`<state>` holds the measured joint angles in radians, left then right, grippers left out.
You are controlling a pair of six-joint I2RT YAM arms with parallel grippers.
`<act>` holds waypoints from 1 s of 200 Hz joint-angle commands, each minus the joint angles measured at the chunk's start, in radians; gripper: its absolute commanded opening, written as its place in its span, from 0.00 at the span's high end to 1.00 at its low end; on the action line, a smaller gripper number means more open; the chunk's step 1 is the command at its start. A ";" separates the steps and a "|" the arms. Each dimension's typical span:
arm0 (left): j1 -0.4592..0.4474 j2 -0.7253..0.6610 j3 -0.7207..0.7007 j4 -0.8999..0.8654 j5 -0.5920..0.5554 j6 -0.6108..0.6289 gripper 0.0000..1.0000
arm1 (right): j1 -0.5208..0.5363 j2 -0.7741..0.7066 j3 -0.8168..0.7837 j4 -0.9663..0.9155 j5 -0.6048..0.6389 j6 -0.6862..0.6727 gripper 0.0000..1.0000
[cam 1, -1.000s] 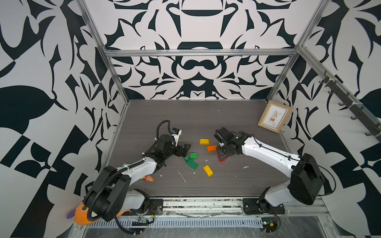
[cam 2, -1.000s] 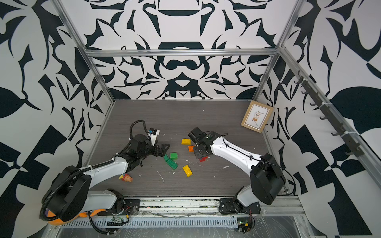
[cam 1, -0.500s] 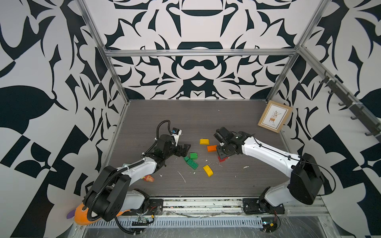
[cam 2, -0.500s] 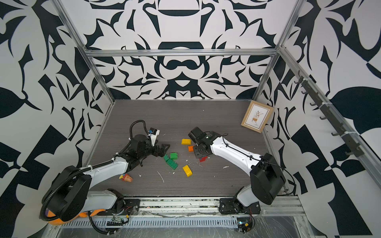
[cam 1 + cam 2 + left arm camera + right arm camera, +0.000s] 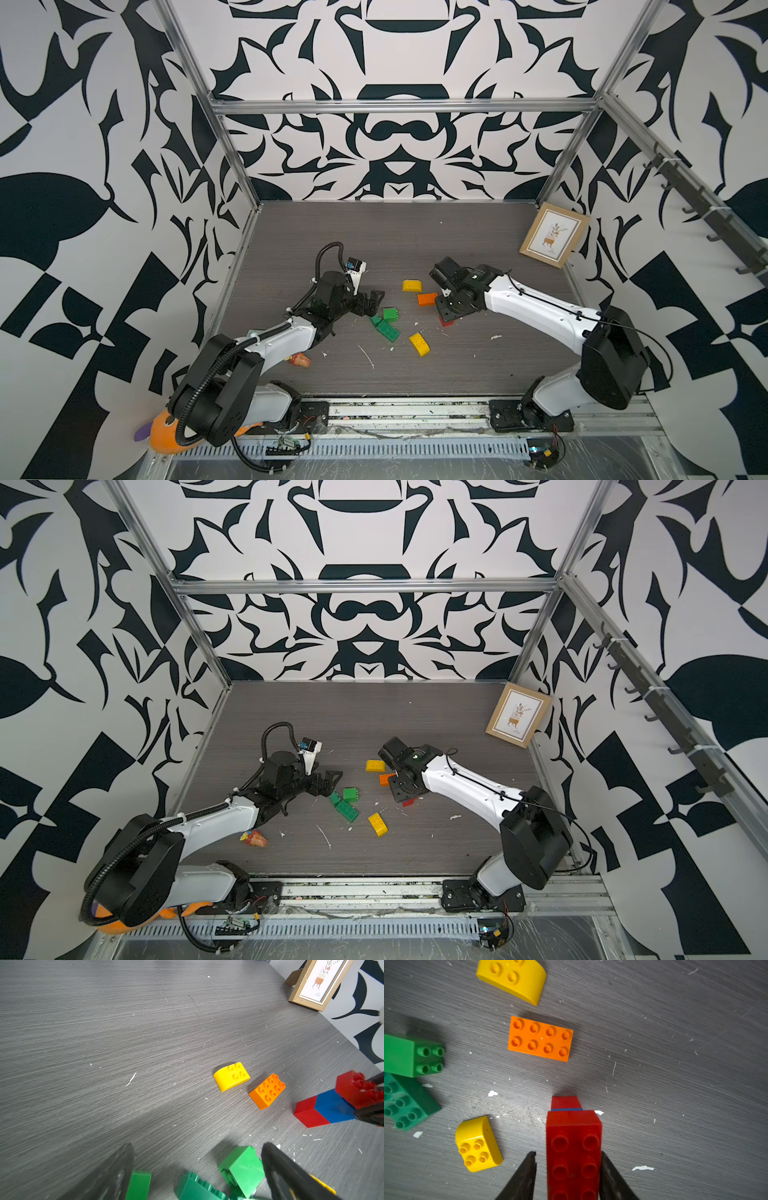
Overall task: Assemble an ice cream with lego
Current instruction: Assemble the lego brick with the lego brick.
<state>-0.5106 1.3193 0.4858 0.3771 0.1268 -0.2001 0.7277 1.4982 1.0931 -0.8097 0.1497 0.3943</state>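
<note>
Right wrist view: the right gripper [image 5: 568, 1153] stands parted around the red top brick [image 5: 574, 1147] of a red-blue-red stack, one finger clear, the other seemingly touching. A dragging finger could tip this top-heavy stack toward the yellow dome brick [image 5: 477, 1144] just beside it. The left gripper [image 5: 197, 1144] gapes wide over the green bricks [image 5: 242, 1167].

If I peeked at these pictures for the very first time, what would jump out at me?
Probably the bright lego bricks, green, yellow and orange, scattered in the middle of the gray table. Next comes the red and blue stack, sitting between the open jaws of the right gripper. The swirly black-and-white walls all around are hard to miss too.
</note>
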 commanded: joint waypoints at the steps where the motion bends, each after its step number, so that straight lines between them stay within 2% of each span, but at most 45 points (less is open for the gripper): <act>1: 0.001 -0.010 0.017 -0.003 -0.006 0.010 0.01 | 0.003 -0.057 0.023 0.004 -0.013 -0.001 0.50; 37: 0.002 -0.014 0.017 -0.006 -0.006 0.010 0.01 | -0.009 -0.046 0.021 0.019 -0.011 -0.013 0.50; 64: 0.001 -0.013 0.019 -0.006 -0.007 0.010 0.01 | -0.008 -0.023 0.026 0.022 -0.008 -0.020 0.54; 96: 0.002 -0.013 0.019 -0.007 -0.008 0.012 0.01 | -0.011 -0.023 0.027 0.018 -0.005 -0.023 0.68; 115: 0.001 -0.012 0.019 -0.007 -0.007 0.012 0.01 | -0.014 -0.026 0.025 0.013 -0.006 -0.024 0.71; 200: 0.002 -0.009 0.019 -0.009 -0.009 0.013 0.01 | -0.013 0.003 0.060 -0.090 0.034 -0.023 0.74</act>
<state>-0.5106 1.3193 0.4858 0.3763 0.1261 -0.1925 0.7143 1.4918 1.1152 -0.8440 0.1562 0.3637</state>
